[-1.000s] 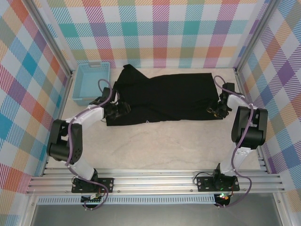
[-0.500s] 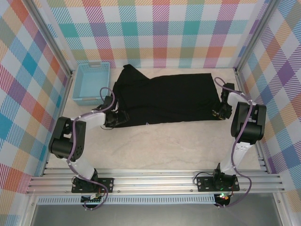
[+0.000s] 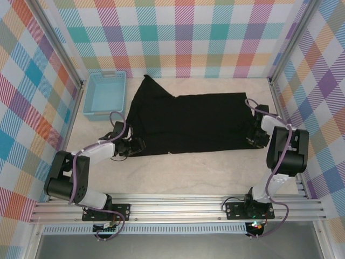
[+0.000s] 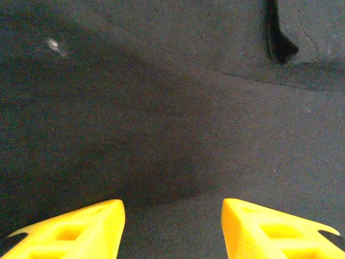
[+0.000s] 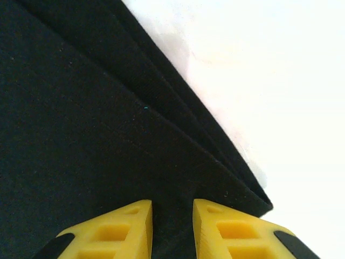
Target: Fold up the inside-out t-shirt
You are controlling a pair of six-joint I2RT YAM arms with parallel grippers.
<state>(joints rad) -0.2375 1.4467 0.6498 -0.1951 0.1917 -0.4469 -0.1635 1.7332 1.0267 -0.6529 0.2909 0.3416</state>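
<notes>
**Top view.** The t-shirt [image 3: 188, 121] lies spread flat across the middle of the table [image 3: 188, 175], a long black shape. One sleeve or corner (I cannot tell which) pokes out toward 11 o'clock. The basket [image 3: 105, 94] sits at 10 o'clock, just beside that point and apart from it. The left gripper [image 3: 135, 147] rests on the cloth at its 8 o'clock corner. The right gripper [image 3: 253, 137] is at the 4 o'clock corner, on the cloth's edge.

**Left wrist.** Black cloth runs from edge to edge. A pale speck [image 4: 54, 46] sits at 10 o'clock, and a dark fold opening is at 1 o'clock. The two yellow fingers [image 4: 81, 226] stand well apart at 6 o'clock, with cloth across the gap between them. Whether they hold any of it, I cannot tell.

**Right wrist.** The cloth covers the frame from 6 round to 11 o'clock. Its layered edge runs from 12 down to a corner at 4 o'clock, with bare pale table beyond. This gripper's yellow fingers [image 5: 113, 232] are drawn close together (only a narrow slot remains). They are over the t-shirt just inside that corner.
</notes>
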